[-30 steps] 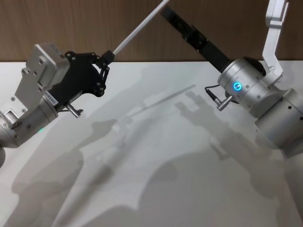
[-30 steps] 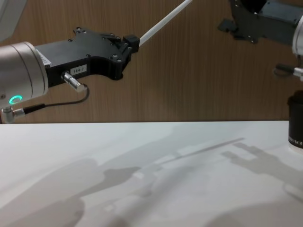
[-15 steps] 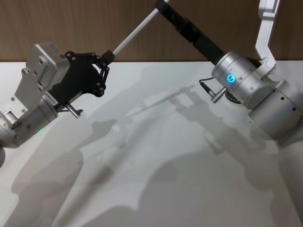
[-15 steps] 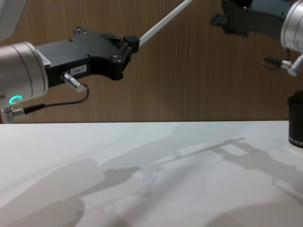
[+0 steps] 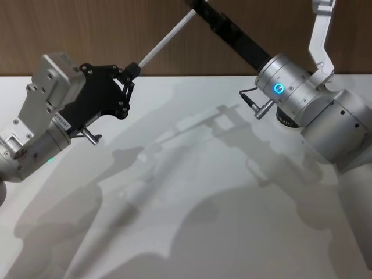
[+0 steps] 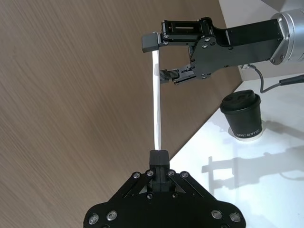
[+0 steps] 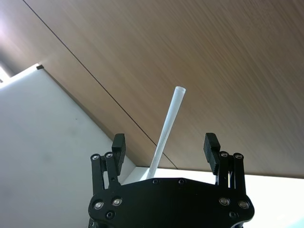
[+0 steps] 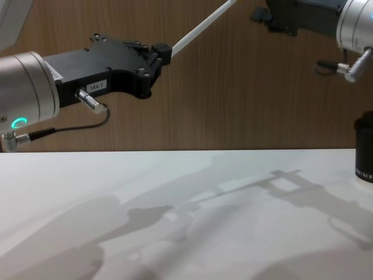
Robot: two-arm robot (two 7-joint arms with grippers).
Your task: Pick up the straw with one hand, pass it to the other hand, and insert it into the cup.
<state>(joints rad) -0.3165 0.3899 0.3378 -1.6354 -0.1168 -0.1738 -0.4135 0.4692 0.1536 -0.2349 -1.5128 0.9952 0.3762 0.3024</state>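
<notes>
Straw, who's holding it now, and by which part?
The left gripper grips the straw by one end; the right gripper, jaws open, straddles the other end.

Bright, even light from above falls on your white desk (image 5: 244,250), where the arms and the straw (image 5: 165,39) cast broad, soft-edged grey shadows in the head and chest views. The dark body of the left pincer (image 8: 161,51) keeps its detail, with no blur. A green ring light (image 8: 19,123) glows on the left wrist. One corner of the right wrist view washes out to pale glare; the wood wall (image 8: 245,105) is evenly lit.
</notes>
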